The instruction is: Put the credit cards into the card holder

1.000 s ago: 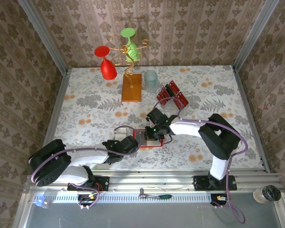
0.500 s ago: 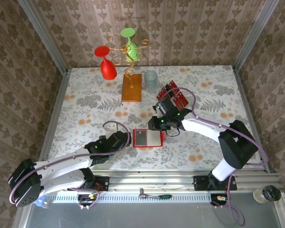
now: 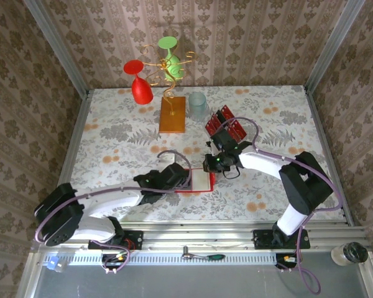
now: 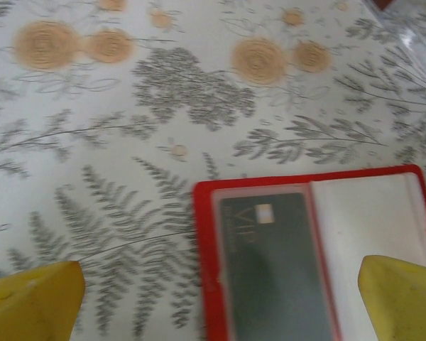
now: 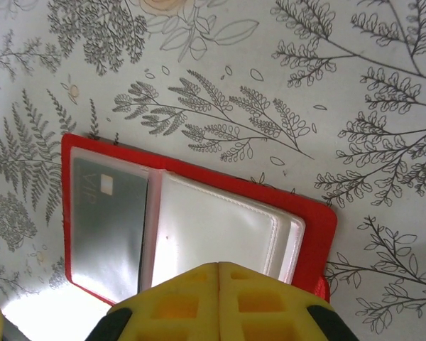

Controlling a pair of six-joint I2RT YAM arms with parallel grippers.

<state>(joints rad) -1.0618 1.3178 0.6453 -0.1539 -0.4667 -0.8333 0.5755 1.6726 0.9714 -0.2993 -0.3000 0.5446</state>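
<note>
The card holder (image 3: 202,181) lies open on the table, red-bordered with pale pockets (image 5: 213,227). A dark card (image 4: 270,263) with a small chip sits in its left pocket (image 5: 103,220). My left gripper (image 3: 184,179) hangs open over the holder's left half, its yellow fingertips (image 4: 32,302) wide apart on either side in the left wrist view. My right gripper (image 3: 210,166) is shut with nothing in it, just above the holder's right pocket (image 5: 219,298). Several red credit cards (image 3: 225,126) stand in a clear stand behind the right arm.
At the back of the floral table (image 3: 112,143) stand a gold wire rack with a red glass (image 3: 140,87) and a green glass (image 3: 171,62), its orange wooden base (image 3: 172,115), and a pale green cup (image 3: 197,105).
My left gripper has slid right and now covers the holder's left half, jaws wide. The right gripper has risen a little toward the holder's far right edge and is shut.
</note>
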